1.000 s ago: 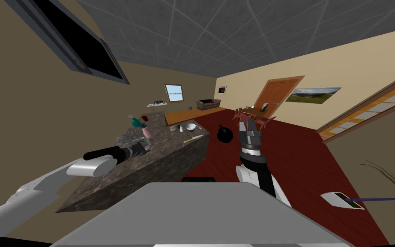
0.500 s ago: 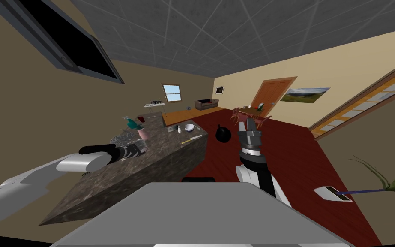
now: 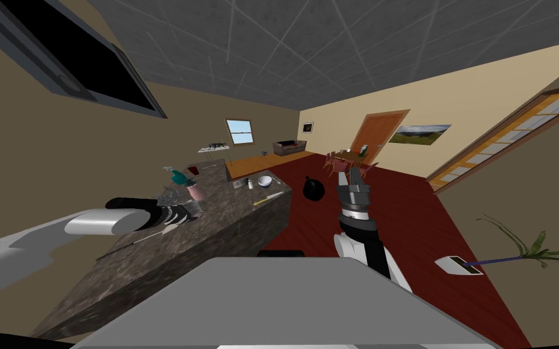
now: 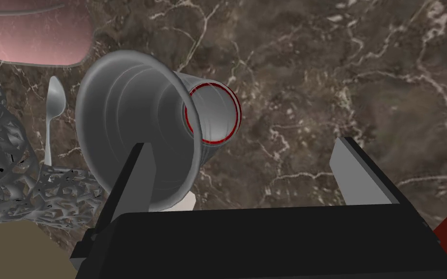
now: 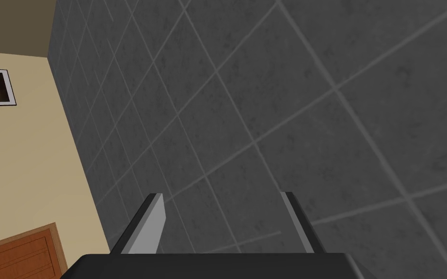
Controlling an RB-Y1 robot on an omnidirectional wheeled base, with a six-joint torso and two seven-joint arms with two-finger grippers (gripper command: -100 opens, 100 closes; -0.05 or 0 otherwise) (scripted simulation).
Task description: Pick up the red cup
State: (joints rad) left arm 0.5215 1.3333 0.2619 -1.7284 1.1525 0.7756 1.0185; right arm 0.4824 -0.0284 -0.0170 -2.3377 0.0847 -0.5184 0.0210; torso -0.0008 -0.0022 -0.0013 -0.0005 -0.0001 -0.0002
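A small dark red cup (image 3: 192, 170) stands far down the marbled counter (image 3: 224, 224), beyond a teal spray bottle (image 3: 177, 176). My left gripper (image 3: 194, 208) hangs open over the counter, short of the pink vase (image 3: 197, 191). In the left wrist view a grey flared glass (image 4: 135, 131) with a red ring around its narrow end sits just past one fingertip of the left gripper (image 4: 242, 143), and nothing is held between the fingers. My right gripper (image 3: 348, 177) is raised over the red floor, open and empty (image 5: 221, 195).
Beside the glass are a wire mesh holder (image 4: 4, 160), a spoon (image 4: 53, 111) and the pink vase (image 4: 33, 34). A white bowl (image 3: 264, 180) and a yellow-handled knife (image 3: 269, 197) sit at the counter's far end. A black bag (image 3: 313, 188) lies on the floor.
The whole head view has slid left, so I have turned to the right. My left gripper stays near the pink vase. The right arm holds still.
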